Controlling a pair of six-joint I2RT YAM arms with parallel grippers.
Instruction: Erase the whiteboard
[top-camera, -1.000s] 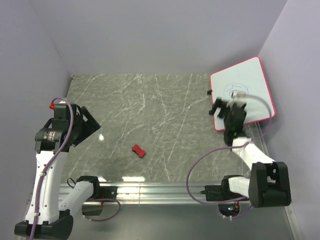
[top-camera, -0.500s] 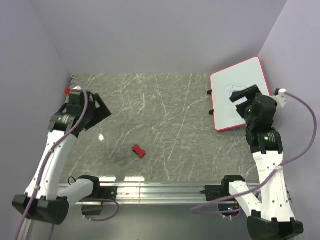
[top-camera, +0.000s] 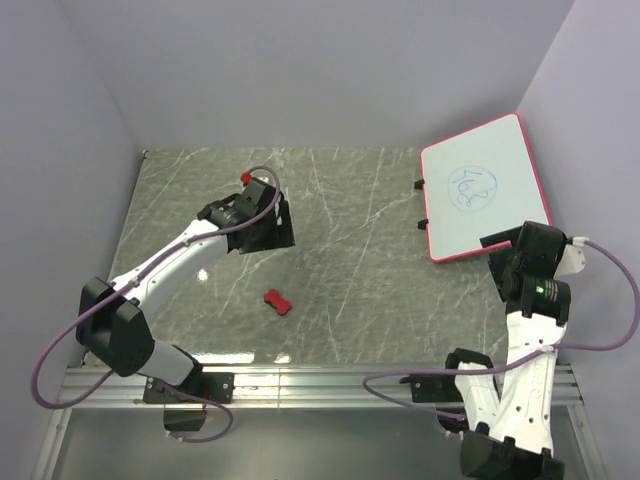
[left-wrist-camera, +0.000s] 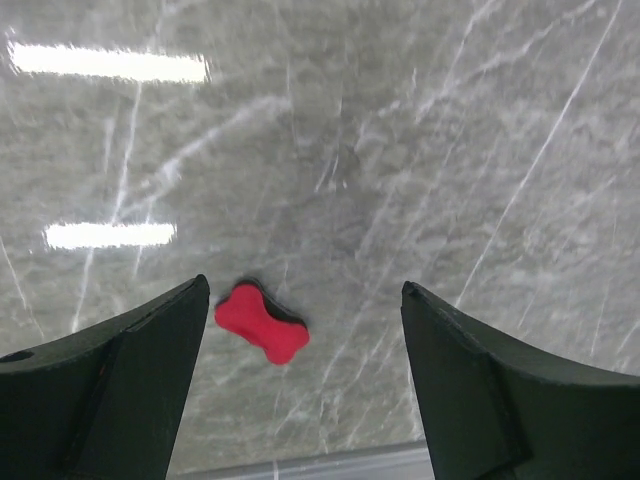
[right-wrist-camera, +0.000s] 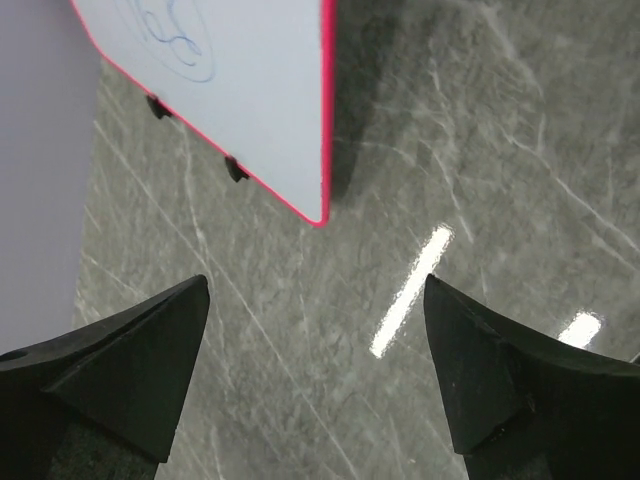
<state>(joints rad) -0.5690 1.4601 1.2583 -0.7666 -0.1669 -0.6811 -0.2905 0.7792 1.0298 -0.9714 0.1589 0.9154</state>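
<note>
Left hand (left-wrist-camera: 305, 288), spread wide, has swung in over the red eraser (left-wrist-camera: 262, 322); right hand (right-wrist-camera: 315, 285), spread too, has backed off the whiteboard (top-camera: 485, 185) at the table's (top-camera: 350, 200) far-right corner. The wrist view crops it.

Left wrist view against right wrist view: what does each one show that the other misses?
Only the left wrist view shows the red eraser block, lying on the table in front of the open left gripper. Only the right wrist view shows the whiteboard, blue scribble unerased, beyond the open right gripper. Both show the grey marble table and glare streaks.
</note>
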